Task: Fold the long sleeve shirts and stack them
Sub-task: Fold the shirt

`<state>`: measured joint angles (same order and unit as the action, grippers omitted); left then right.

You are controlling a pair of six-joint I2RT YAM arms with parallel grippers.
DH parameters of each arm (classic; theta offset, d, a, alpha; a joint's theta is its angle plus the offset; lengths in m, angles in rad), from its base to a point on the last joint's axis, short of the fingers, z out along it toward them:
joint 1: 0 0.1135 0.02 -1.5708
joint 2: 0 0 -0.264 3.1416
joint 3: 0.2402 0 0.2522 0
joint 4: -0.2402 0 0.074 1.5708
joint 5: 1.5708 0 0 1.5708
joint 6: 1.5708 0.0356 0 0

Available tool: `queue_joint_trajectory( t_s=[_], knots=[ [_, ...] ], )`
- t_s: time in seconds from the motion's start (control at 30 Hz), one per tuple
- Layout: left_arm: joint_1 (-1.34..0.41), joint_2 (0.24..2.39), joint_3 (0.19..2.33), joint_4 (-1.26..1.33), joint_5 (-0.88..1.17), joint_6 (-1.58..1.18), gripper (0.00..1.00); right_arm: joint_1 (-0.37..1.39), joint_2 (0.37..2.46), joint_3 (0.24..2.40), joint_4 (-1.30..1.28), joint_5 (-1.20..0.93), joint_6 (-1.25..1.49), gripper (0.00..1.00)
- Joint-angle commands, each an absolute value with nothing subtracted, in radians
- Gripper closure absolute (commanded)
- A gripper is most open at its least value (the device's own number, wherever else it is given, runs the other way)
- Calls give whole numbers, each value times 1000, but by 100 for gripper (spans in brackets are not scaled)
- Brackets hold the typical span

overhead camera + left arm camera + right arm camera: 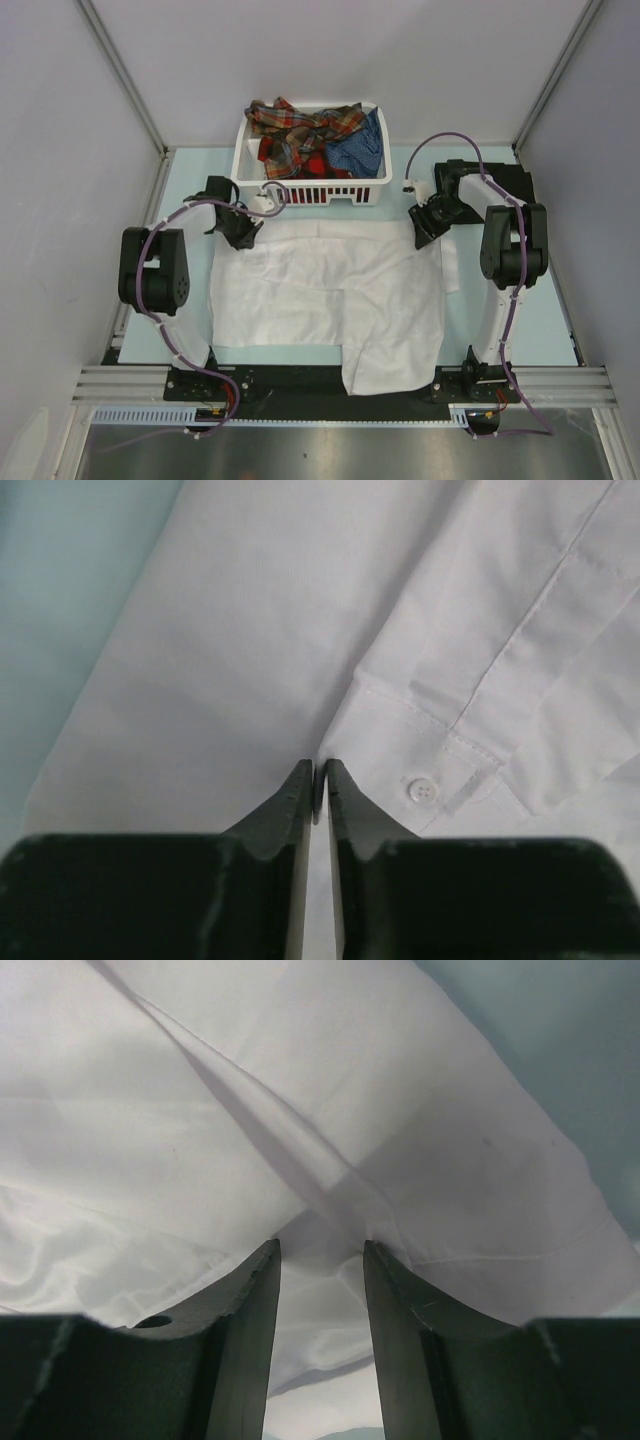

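My left claw (pixel 318 772) is closed down to a sliver. Its two black fingers (pixel 285 815) nip the white shirt (pixel 330 290) right where a cuff (pixel 400 745) starts. On that wrist view I see a small white button (pixel 424 790) just right of the tips, a stitched seam running up and away, and pale green table (pixel 60 600) off to the left.

My right claw (pixel 320 1250) has its fingers part way apart, with the same shirt lying loose beneath the gap. Creases run out from that spot, but it is not clamped on the cloth. A hem line crosses to the right of the tips, with table showing beyond it.

From the overhead camera, the two claws sit at the far corners of the shirt, left claw at the far left and right claw at the far right. The shirt lies spread out between the arms, rumpled. Its near right part hangs over the black rail (pixel 290 385) at the front edge.

Behind the shirt, just beyond both claws, stands a white slatted basket (pixel 300 192). It holds the other shirts in a heap: a brown and green plaid shirt (pixel 300 122), a red plaid shirt (pixel 300 160) and a blue shirt (pixel 362 150).
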<state>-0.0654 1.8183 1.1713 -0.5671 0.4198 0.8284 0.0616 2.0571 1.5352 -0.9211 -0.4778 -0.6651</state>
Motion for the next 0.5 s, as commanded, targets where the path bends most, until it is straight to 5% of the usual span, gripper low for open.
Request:
queue_joint_trajectory(
  t_s=[0.0, 0.4, 0.43, 0.47],
  knots=[
    [-57, 1744, 1219, -606, 433, 847, 89, 63, 2063, 1539, -904, -460, -661, 57],
    [-22, 1818, 1287, -581, 407, 830, 95, 61, 2071, 1546, -873, -430, -644, 56],
    [-15, 1825, 1289, -571, 402, 828, 95, 63, 2069, 1555, -874, -430, -643, 56],
    [-11, 1832, 1289, -566, 397, 827, 84, 61, 2063, 1560, -879, -433, -643, 54]
  ],
)
